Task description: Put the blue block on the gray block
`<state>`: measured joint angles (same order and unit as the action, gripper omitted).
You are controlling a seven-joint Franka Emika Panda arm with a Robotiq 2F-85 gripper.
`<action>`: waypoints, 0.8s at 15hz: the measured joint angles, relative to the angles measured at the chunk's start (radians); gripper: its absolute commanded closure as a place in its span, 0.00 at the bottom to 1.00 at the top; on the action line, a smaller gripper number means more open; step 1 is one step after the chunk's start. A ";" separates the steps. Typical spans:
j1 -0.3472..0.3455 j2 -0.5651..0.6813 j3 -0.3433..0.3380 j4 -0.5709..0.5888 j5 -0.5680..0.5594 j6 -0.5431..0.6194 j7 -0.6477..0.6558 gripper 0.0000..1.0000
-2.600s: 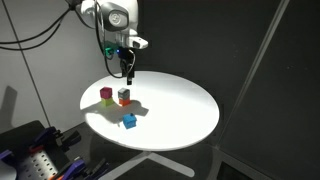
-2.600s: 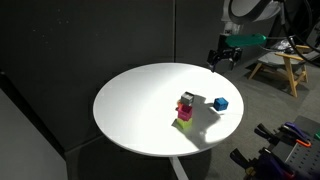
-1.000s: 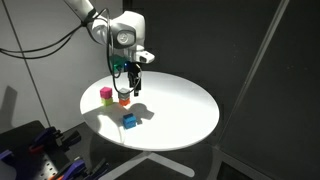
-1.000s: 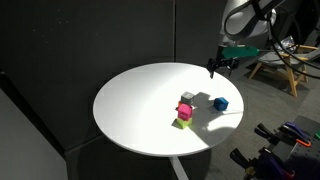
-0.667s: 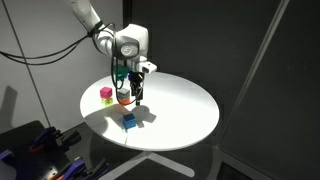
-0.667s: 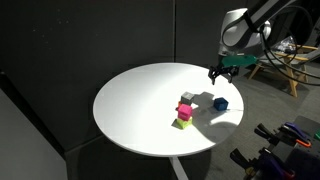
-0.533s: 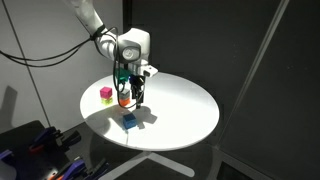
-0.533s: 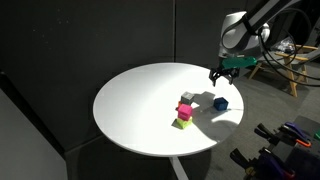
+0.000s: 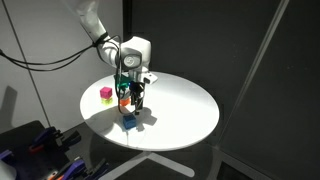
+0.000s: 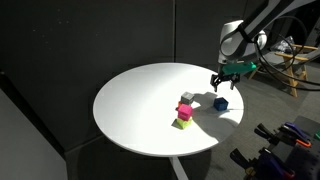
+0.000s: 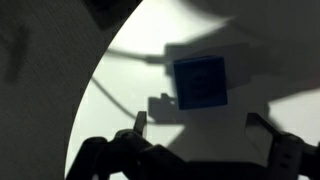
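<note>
You have five small blocks on one round white table (image 9: pixel 190 110), one of each colour: one blue block (image 9: pixel 129 122) left of centre in the frame, one gray block (image 10: pixel 187 97) near the middle of the frame, one magenta cube (image 9: pixel 105 93), one yellow-green block (image 9: pixel 105 101) and one orange block (image 9: pixel 124 103). You are working with one arm (image 9: pixel 95 25), entering from the upper left of the frame, and it carries one gripper (image 10: pixel 219 88) with two fingers (image 11: pixel 140 122), both along the bottom of the wrist view. Only one block, the blue one, shows in the wrist view, right of centre.
</note>
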<state>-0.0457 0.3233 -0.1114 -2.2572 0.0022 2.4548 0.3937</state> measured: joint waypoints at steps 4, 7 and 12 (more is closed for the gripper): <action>0.003 0.013 0.000 -0.004 -0.001 0.015 -0.049 0.00; 0.005 0.028 0.000 -0.014 -0.001 0.047 -0.086 0.00; 0.020 0.066 0.000 -0.025 -0.006 0.106 -0.105 0.00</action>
<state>-0.0260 0.3895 -0.1112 -2.2821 -0.0041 2.5603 0.2887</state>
